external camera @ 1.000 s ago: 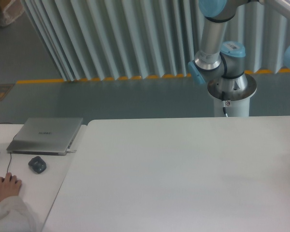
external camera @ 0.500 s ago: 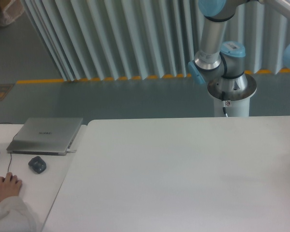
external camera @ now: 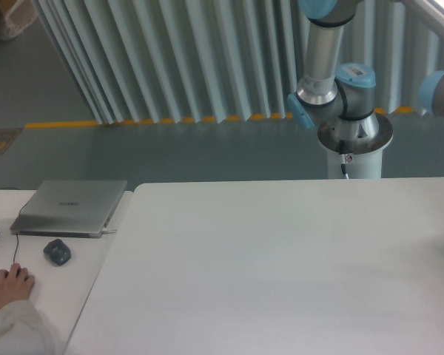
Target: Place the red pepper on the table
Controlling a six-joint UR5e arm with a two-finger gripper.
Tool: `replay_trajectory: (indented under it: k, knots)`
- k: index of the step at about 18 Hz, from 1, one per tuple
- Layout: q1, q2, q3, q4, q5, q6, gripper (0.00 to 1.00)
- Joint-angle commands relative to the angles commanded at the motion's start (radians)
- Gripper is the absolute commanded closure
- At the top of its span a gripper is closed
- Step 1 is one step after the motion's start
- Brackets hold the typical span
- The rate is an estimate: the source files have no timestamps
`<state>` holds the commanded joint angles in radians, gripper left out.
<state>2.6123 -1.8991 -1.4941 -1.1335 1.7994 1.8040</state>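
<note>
The task names a pepper, probably the bit of green at the table's right edge; the gripper is out of frame, so its opening can't be told. Table otherwise bare white, ready to receive. Arm rises from its base behind. Laptop, mouse, someone's hand on the side desk.

Robotics lab or industrial test area. Robot arm on a pedestal at far right behind a white table; yellow floor marking, pleated curtain wall; operator's laptop on left desk.
</note>
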Motion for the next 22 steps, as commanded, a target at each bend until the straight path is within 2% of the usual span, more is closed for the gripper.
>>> replay_trajectory:
  k: [2,5,7,8,10,14,22]
  knots:
    - [0.018,-0.005,0.011,-0.011,0.001,0.056,0.00]
    - [0.081,-0.032,0.069,-0.055,0.040,0.302,0.00]
    - [0.118,-0.046,0.075,-0.054,0.101,0.394,0.00]
    - [0.123,-0.064,0.071,-0.046,0.170,0.434,0.00]
    - [0.126,-0.087,0.074,-0.045,0.245,0.440,0.00]
    - [0.143,-0.130,0.075,-0.032,0.291,0.431,0.00]
    - [0.207,-0.242,0.158,0.038,0.291,0.430,0.00]
